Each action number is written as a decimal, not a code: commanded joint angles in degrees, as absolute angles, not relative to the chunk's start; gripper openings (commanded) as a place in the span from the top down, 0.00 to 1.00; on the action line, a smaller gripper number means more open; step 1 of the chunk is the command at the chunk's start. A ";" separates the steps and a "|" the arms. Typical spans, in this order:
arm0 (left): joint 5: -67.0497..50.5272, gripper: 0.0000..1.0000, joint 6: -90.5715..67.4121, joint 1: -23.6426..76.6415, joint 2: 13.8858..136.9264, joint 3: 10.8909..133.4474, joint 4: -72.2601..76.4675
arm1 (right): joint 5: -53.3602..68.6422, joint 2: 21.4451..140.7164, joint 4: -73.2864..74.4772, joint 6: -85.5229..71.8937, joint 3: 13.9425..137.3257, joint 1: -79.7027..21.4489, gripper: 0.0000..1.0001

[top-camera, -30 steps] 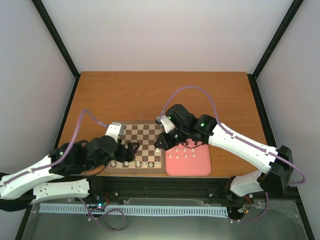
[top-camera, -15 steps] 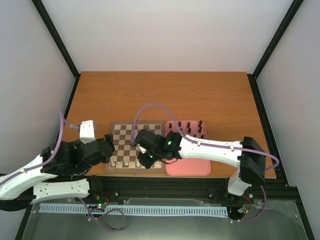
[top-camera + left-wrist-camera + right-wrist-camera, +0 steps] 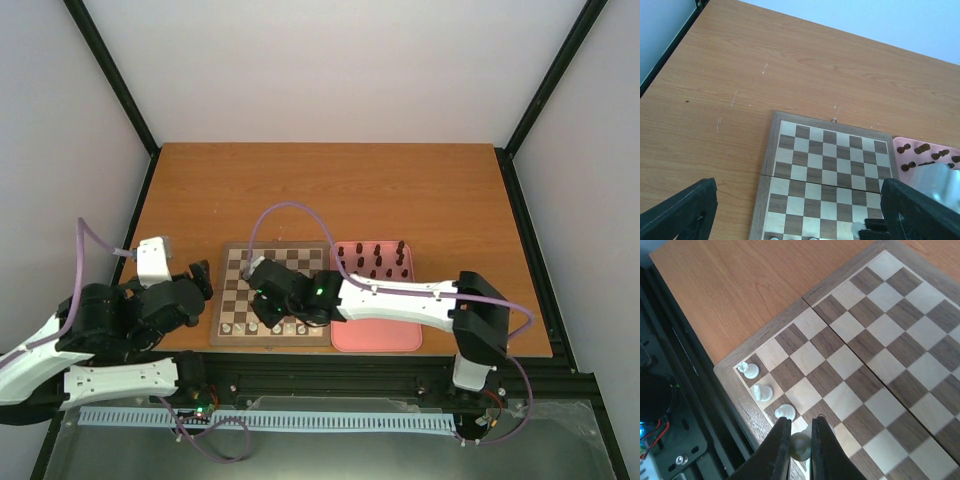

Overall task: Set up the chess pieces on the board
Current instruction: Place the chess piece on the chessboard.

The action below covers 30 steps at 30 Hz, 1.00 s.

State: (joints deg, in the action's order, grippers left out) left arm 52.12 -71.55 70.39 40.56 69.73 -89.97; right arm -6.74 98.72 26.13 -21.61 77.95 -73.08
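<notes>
Wood-grained and checked in light and dark brown, the square chessboard (image 3: pixel 233 288) is seen lying on the orange-brown tabletop (image 3: pixel 330 190), with a pink rectangular tray (image 3: pixel 400 336) just beside it on the right. Small dark brown-black chess pieces (image 3: pixel 372 260) are stood in rows at the far end of that tray.

The right claw (image 3: pixel 800 425) is held over the board. Its fingers are clamped together on a small cream-white chess piece (image 3: pixel 800 445) (its kind cannot be made out, since the fingers hide most of it). Whether its base touches the board cannot be told from this angle. At least six more cream-white pieces (image 3: pixel 762 391) are stood upright in the board's near edge row, one per square.

The left claw (image 3: pixel 799 200) is seen off the board's left side, its fingers spread wide apart and gripping nothing.
</notes>
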 commanded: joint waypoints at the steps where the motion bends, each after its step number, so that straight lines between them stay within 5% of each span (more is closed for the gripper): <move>1: 54.25 0.00 -71.14 70.05 39.33 71.19 -92.73 | -6.62 102.17 21.20 -20.86 79.78 -74.40 0.97; 30: 51.47 0.00 -70.40 70.05 35.59 67.94 -92.08 | -9.61 102.62 13.61 -26.04 70.94 -77.81 0.97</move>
